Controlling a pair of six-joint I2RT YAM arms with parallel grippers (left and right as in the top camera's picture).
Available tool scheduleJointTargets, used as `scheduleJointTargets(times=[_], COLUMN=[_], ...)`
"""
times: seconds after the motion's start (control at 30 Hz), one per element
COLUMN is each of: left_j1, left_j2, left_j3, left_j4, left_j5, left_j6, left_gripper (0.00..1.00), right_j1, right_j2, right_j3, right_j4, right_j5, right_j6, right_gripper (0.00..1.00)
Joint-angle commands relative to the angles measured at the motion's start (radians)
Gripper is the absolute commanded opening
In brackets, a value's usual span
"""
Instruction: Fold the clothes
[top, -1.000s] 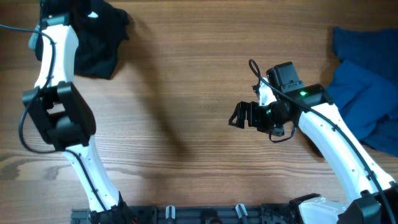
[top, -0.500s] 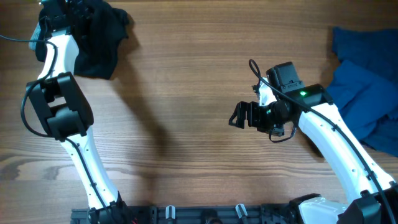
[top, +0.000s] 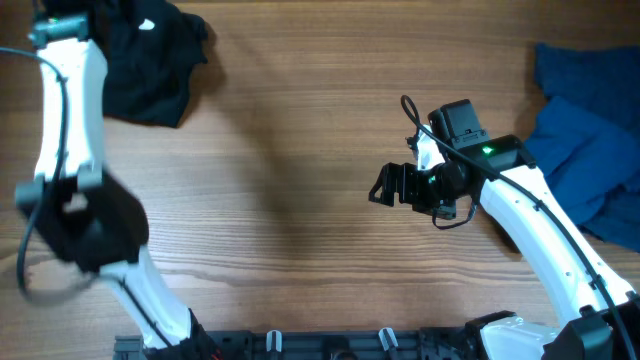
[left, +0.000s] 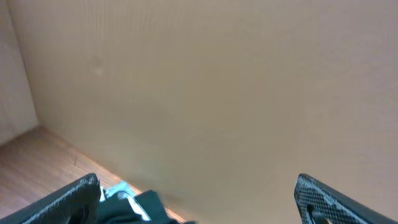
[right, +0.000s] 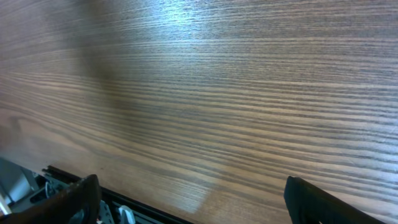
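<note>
Left arm (top: 70, 120): stretched to the upper left corner of the overhead frame, its wrist at the top edge.
Left gripper (left: 198, 183): jaws wide, nothing between them, tilted up at a beige wall (left: 217, 81).
Black shirt (top: 150, 65): bunched at upper left, just right of the left wrist; crumpled, so no clear long axis.
Table (top: 290, 130): bare wood in the middle.
Right gripper (top: 378, 187): centre-right, jaws wide and empty, pointing left.
Blue garments (top: 585, 130): heaped at the right edge, behind the right gripper.
Nearer arm: left for the black shirt, right for the blue heap.
Views: only the overhead shows both heaps. The left wrist view catches just a dark cloth corner (left: 146, 205) at its lower edge. The right wrist view shows wood and, at lower left, the table's edge with black hardware.
</note>
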Motion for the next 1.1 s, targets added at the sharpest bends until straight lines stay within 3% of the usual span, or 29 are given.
scheduleJointTargets(times=[0.0,0.17,0.23,0.33,0.43,0.57,0.7,1.07], left_j1=[-0.028,-0.037,-0.037,-0.037,-0.042,-0.078,-0.147,-0.224], left_j2=[-0.19,-0.373,-0.48,-0.57,-0.641,-0.712,-0.805,-1.076], left_j3=[0.008,0.008,0.008,0.008,0.008,0.008,0.008,0.008], left_j4=[-0.186,-0.459,-0.623,-0.811,-1.014,-1.194,-1.241,-1.396], left_j5=[0.063,0.321,0.518,0.63,0.643,0.643,0.643,0.657], left_j6=[-0.02,-0.02,-0.02,-0.019,0.0,0.111,0.203,0.196], left_gripper=[1.0,1.0,1.0,1.0,1.0,1.0,1.0,1.0], right_j1=[0.003,0.003,0.003,0.003,0.003,0.003,0.003,0.003], right_j2=[-0.035,-0.147,-0.269,-0.407,-0.537,-0.689,-0.822,-1.011], right_j3=[-0.002,-0.002,-0.002,-0.002,-0.002,-0.002,-0.002,-0.002], right_j4=[-0.017,-0.076,-0.122,-0.169,-0.229,-0.299,-0.328,-0.326], right_j5=[-0.049,-0.076,-0.076,-0.076,-0.076,-0.076,-0.076,0.023], right_j6=[0.029,0.028,0.029,0.029,0.055,0.094,0.121,0.251], right_gripper=[0.92,0.91,0.92,0.93,0.94,0.95,0.94,0.9])
